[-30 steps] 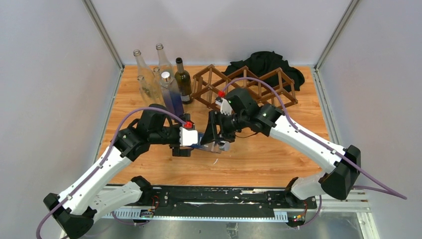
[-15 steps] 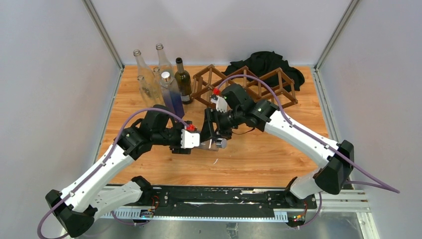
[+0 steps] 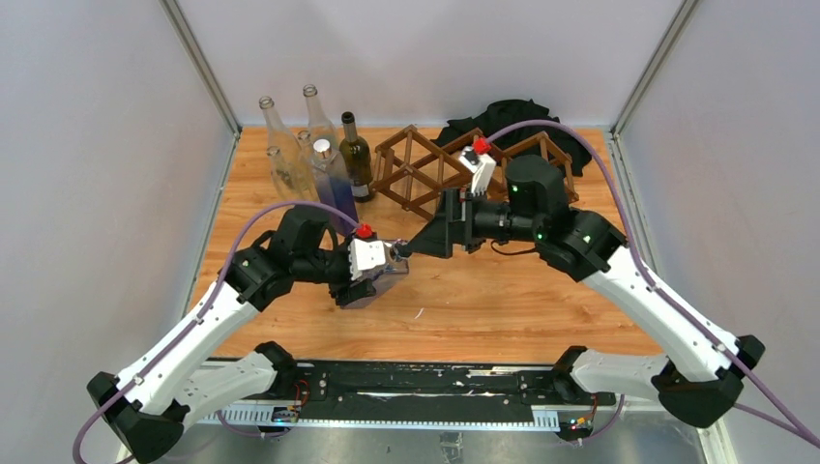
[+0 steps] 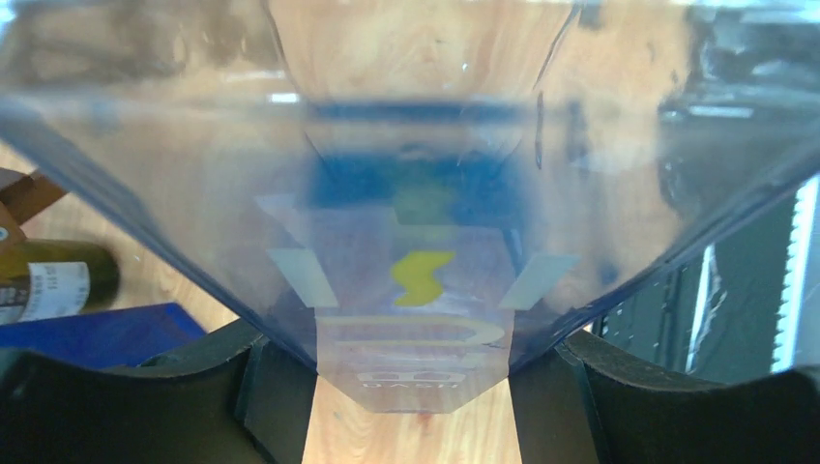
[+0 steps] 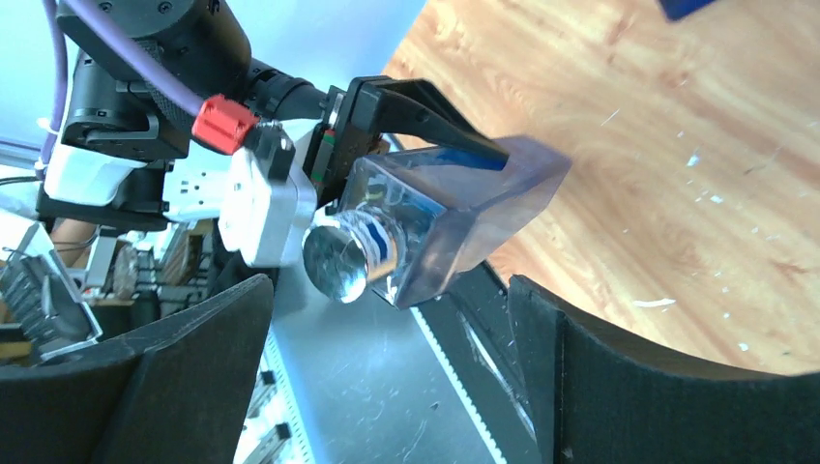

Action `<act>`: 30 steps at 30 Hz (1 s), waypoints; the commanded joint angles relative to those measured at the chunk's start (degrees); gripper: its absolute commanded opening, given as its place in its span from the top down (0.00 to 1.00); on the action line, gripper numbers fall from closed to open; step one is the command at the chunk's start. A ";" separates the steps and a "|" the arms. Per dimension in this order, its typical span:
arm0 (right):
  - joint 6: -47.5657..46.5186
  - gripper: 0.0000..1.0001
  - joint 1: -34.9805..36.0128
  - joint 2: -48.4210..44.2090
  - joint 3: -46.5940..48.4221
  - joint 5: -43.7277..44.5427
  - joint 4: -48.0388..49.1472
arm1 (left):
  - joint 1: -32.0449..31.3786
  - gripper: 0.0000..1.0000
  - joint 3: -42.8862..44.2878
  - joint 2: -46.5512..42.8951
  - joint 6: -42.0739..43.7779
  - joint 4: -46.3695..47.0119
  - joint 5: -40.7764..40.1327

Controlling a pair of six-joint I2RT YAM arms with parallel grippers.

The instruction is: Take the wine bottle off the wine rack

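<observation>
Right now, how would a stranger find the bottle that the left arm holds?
On the table, look in front of the rack. There the jaws of the left arm hold a bottle. Unlike the bottles standing at the far left, it lies sideways, square and blue-tinted, silver cap toward the right arm.

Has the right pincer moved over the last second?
Yes. The right pincer has moved mostly upward, away from the bottle in the left pincer; its wrist now sits before the wine rack's right half, not its left.
</observation>
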 commanded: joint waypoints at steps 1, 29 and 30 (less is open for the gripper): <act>-3.46 0.05 -2.20 -3.88 -3.79 5.09 2.17 | 2.13 1.00 3.96 -1.98 -8.81 7.92 5.63; -12.03 0.02 5.28 -0.02 -12.22 -7.46 34.63 | 11.41 1.00 15.22 4.79 -27.59 1.18 34.94; -12.24 0.02 5.71 0.60 -12.13 -7.51 34.90 | 11.41 1.00 15.29 4.74 -27.74 1.17 35.13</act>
